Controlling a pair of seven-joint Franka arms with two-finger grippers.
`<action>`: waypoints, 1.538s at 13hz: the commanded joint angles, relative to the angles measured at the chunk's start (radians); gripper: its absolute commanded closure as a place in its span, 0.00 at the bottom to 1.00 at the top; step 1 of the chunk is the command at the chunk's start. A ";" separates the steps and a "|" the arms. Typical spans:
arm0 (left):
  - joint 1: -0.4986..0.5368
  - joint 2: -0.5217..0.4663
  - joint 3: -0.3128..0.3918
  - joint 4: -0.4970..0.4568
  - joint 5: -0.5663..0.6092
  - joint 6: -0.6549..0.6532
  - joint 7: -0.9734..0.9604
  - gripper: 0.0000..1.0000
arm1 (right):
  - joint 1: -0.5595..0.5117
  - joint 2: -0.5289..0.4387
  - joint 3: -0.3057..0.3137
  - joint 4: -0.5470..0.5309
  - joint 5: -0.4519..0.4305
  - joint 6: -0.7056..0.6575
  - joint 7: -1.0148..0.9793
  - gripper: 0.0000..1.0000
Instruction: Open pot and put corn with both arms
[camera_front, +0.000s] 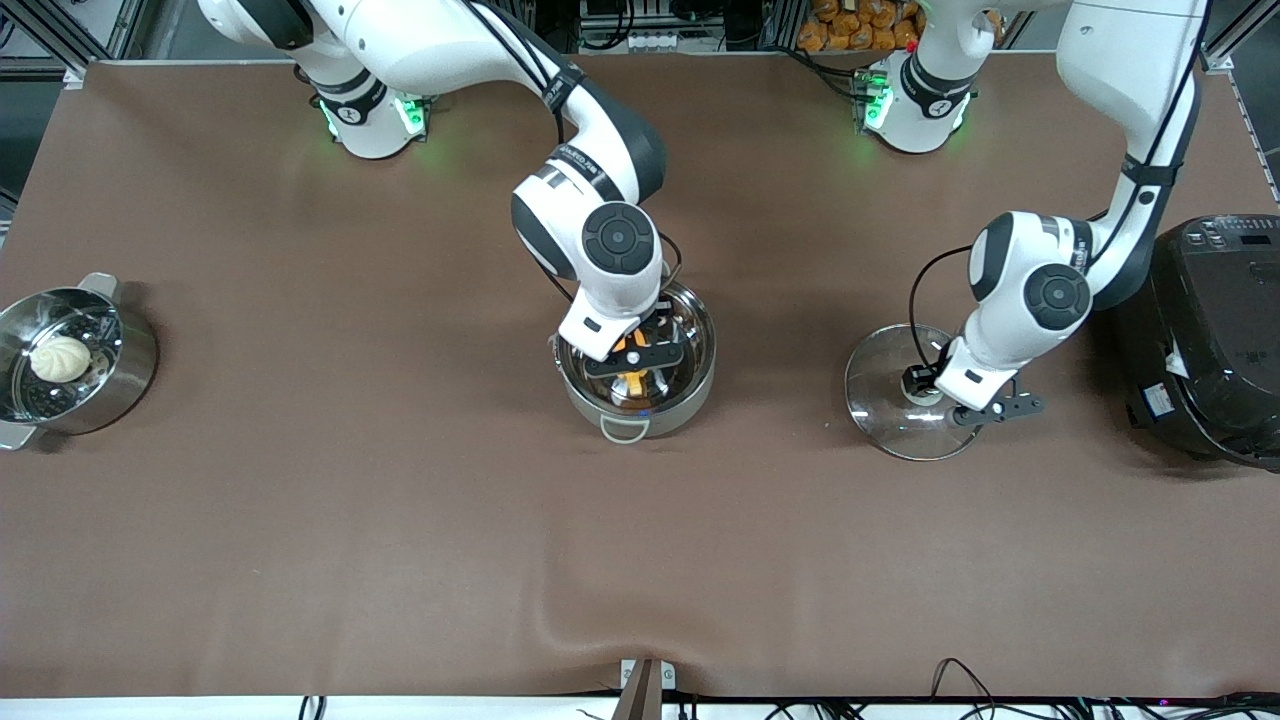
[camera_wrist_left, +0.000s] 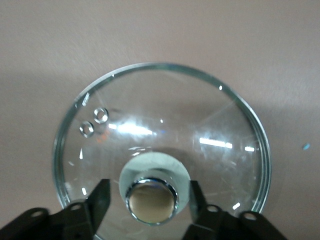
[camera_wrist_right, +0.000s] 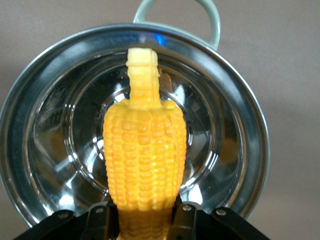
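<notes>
The steel pot (camera_front: 693, 383) stands uncovered mid-table. My right gripper (camera_front: 638, 362) is over it, shut on the yellow corn (camera_front: 634, 381), which is held roughly level inside the pot's mouth. In the right wrist view the corn (camera_wrist_right: 145, 155) sits between the fingers (camera_wrist_right: 187, 215) above the pot's shiny bottom (camera_wrist_right: 55, 135). The glass lid (camera_front: 885, 390) lies flat on the table toward the left arm's end. My left gripper (camera_front: 985, 410) is low over it, open, its fingers (camera_wrist_left: 100, 195) on either side of the knob (camera_wrist_left: 151, 200) with gaps; the lid (camera_wrist_left: 165, 115) fills that view.
A steel steamer pan (camera_front: 135, 365) with a white bun (camera_front: 60, 357) stands at the right arm's end. A big black rice cooker (camera_front: 1215, 330) stands at the left arm's end, close to the left arm. The brown mat (camera_front: 560, 610) wrinkles near the front edge.
</notes>
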 joint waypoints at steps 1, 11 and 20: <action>0.033 -0.048 -0.008 0.116 0.028 -0.163 0.011 0.00 | 0.025 0.027 -0.013 0.034 -0.028 0.003 0.015 1.00; 0.022 -0.224 -0.071 0.591 0.022 -0.772 0.017 0.00 | 0.001 -0.006 -0.013 0.016 -0.040 -0.011 0.014 0.00; 0.007 -0.369 -0.076 0.526 0.010 -0.846 0.025 0.00 | -0.425 -0.390 -0.009 -0.366 -0.031 -0.120 -0.555 0.00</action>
